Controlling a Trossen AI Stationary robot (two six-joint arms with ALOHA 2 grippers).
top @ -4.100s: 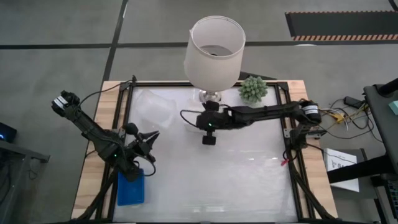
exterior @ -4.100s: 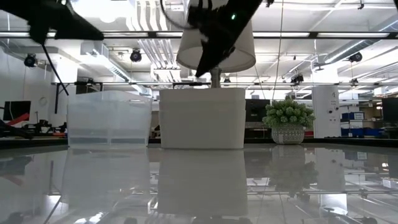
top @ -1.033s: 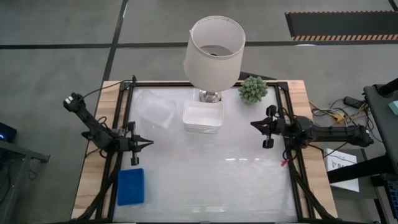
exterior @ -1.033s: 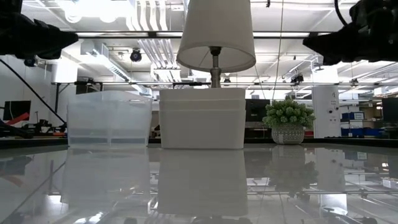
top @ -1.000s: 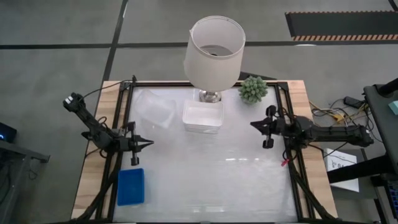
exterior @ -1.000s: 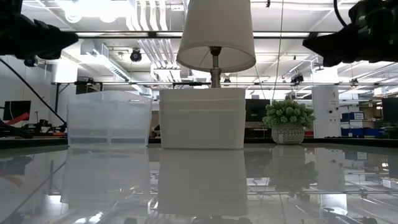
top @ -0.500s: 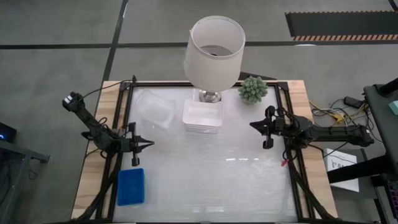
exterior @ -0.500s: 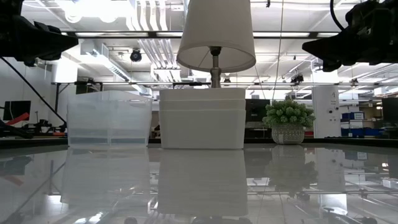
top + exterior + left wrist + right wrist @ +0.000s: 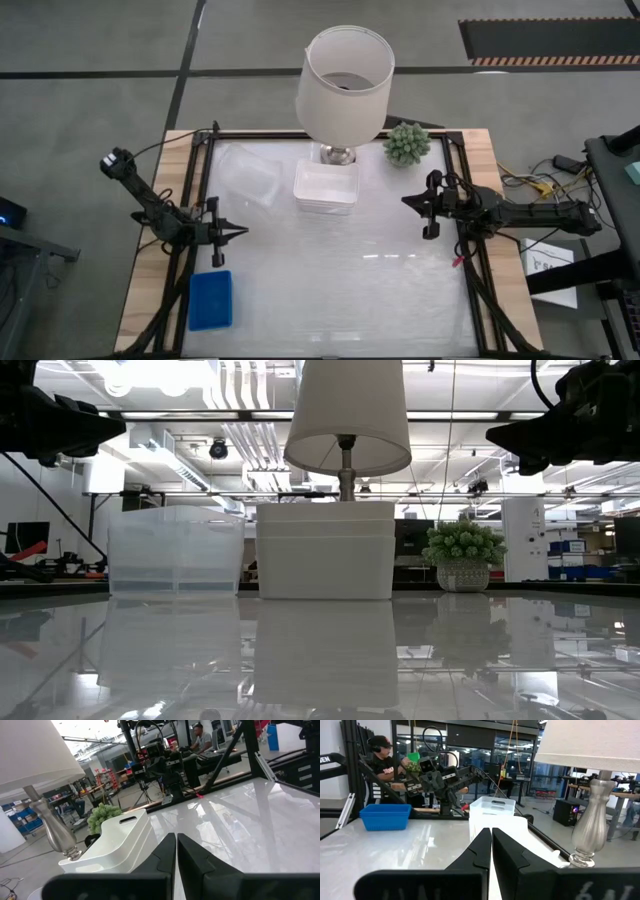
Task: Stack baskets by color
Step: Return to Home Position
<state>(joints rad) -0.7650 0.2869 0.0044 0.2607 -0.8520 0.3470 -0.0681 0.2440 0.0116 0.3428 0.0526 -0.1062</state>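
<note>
White baskets (image 9: pixel 326 188) sit stacked at the far middle, blue baskets (image 9: pixel 210 300) stacked at the left front corner. Both arms have drawn back from them to the sides. The left gripper (image 9: pixel 238 232) and right gripper (image 9: pixel 408 202) are empty, fingers pressed together, and sorting appears complete.

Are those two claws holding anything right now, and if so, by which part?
Nothing is held. The left gripper and the right gripper are both shut and empty, each off to its own side.
</note>
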